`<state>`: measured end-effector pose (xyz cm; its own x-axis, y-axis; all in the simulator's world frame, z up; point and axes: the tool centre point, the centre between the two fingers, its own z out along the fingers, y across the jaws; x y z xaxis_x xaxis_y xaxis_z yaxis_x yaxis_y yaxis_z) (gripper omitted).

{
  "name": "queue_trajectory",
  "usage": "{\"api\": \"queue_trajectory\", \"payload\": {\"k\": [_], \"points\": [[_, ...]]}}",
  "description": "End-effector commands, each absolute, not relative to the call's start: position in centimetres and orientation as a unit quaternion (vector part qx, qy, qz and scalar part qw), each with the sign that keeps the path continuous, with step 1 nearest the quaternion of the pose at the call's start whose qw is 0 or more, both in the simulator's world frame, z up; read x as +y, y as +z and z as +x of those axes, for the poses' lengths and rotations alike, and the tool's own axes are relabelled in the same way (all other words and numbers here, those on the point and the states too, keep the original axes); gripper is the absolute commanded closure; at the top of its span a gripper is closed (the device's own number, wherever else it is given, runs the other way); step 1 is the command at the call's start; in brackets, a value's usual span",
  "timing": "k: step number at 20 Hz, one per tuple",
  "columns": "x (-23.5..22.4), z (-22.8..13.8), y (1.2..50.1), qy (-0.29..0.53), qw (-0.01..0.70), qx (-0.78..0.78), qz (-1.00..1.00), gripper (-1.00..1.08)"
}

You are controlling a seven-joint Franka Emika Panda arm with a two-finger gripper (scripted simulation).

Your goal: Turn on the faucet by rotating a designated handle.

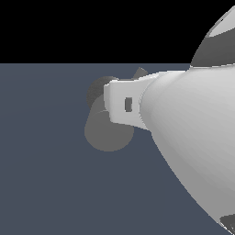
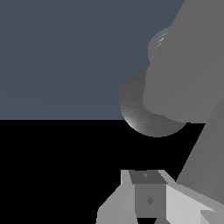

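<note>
The faucet [image 1: 108, 134] is a stubby matte grey cylinder whose flat round end face points toward the exterior camera; its darker base [image 1: 95, 92] lies behind it. My white gripper [image 1: 111, 103] reaches in from the exterior view's right and overlaps the cylinder's upper part. A small dark grey tip [image 1: 140, 72] peeks above the hand; I cannot tell if it is the handle. In the wrist view the faucet [image 2: 183, 65] fills the right side, with a shiny round face [image 2: 142, 113]. A slanted grey bar [image 2: 203, 153] runs close beside my gripper [image 2: 148, 183], whose fingers appear pressed together.
The big white arm [image 1: 193, 133] covers the exterior view's right half and hides what lies behind it. The faucet stands on a flat blue-grey floor [image 1: 46, 174], with black background above it.
</note>
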<state>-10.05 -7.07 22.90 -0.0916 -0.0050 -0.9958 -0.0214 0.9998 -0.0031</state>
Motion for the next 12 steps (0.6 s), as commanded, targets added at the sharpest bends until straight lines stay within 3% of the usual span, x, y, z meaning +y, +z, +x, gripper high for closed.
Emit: {"api": "queue_trajectory", "payload": {"k": [1, 9, 10, 12], "points": [[-4.2, -9.7, 26.2, 0.02, 0.699, 0.714, -0.026, 1.08], [-2.0, -9.7, 28.1, 0.022, 0.706, 0.707, -0.029, 1.08], [-4.8, -10.4, 24.4, 0.006, 0.676, 0.737, -0.008, 1.08], [-4.7, -10.2, 24.1, 0.004, 0.673, 0.739, -0.007, 1.08]]}}
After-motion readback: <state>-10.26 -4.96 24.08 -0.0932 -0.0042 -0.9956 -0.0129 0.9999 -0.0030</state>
